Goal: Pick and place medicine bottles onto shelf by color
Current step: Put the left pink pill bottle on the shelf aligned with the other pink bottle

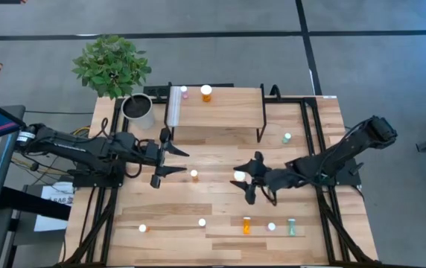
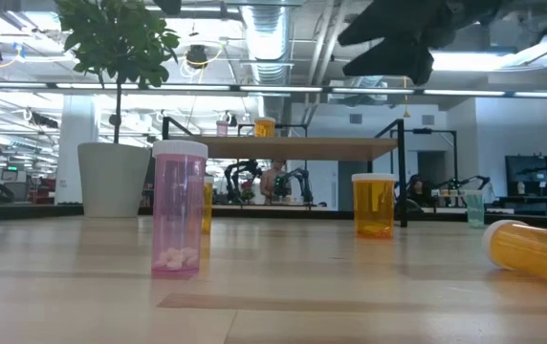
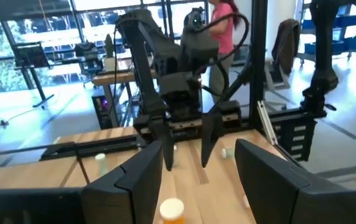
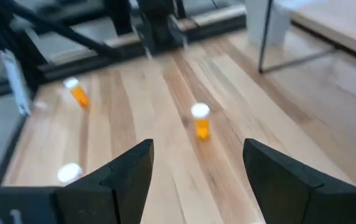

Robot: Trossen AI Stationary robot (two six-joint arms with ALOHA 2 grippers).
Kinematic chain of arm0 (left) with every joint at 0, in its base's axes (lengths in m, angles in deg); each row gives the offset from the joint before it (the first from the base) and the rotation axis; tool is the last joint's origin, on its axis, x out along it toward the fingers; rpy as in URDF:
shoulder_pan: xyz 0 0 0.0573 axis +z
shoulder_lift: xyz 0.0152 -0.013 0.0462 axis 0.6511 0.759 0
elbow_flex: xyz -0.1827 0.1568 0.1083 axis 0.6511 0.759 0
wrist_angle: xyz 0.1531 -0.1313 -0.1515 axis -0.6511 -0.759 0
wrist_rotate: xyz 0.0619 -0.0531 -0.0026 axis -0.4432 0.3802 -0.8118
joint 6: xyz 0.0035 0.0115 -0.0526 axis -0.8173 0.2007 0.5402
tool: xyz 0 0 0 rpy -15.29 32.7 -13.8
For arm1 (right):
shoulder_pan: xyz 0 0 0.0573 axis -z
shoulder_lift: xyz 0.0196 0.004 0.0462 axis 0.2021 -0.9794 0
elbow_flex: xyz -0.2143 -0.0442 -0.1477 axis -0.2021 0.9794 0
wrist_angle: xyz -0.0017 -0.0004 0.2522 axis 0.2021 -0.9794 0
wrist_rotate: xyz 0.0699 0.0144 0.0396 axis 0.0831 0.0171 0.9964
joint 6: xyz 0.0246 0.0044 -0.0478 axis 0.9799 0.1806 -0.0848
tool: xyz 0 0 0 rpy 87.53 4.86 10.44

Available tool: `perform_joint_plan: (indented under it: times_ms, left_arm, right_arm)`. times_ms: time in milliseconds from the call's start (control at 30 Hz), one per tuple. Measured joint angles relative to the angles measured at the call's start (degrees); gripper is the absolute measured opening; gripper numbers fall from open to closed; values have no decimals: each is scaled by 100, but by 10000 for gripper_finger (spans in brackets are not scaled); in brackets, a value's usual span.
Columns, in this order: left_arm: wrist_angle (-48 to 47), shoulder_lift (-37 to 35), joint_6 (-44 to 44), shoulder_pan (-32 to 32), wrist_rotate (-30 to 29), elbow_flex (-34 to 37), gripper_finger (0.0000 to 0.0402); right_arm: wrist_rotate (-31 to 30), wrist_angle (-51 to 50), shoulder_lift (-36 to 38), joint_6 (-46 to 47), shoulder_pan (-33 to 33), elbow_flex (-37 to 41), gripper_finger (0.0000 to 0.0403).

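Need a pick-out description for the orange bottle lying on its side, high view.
Start at the shelf along the table's far edge, then go straight across to the near edge, where a loose row of medicine bottles runs. In that row, the orange bottle sits just left of a white-capped one and a pale green one. It lies on its side, showing its full orange body.

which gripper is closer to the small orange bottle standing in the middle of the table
Left. The left gripper is open just beside the orange bottle, on the plant-pot side. The right gripper, also open, faces it from farther off on the other side.
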Motion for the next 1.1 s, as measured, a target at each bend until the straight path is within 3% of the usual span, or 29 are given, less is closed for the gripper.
perform_joint_plan:
  times_ms: [267, 400, 633, 800, 1100]
  left_arm:
    - [1819, -252, 251, 4, -230, 1223, 190]
    - [1496, -645, 257, 13, -631, 1317, 190]
    - [988, -1161, 216, 9, -621, 1317, 190]
    - [850, -1190, 219, 9, -623, 1317, 190]
    - [846, -1138, 355, 9, -452, 1320, 190]
  right_arm:
    - [335, -1172, 0, 142, 85, -630, 269]
    - [509, -1342, 0, 415, 69, -656, 269]
    - [1097, -1956, 0, 1411, 10, -656, 269]
    - [1450, -2351, 0, 2190, -197, -656, 269]
    - [1479, -3009, -2, 3348, -746, -656, 269]
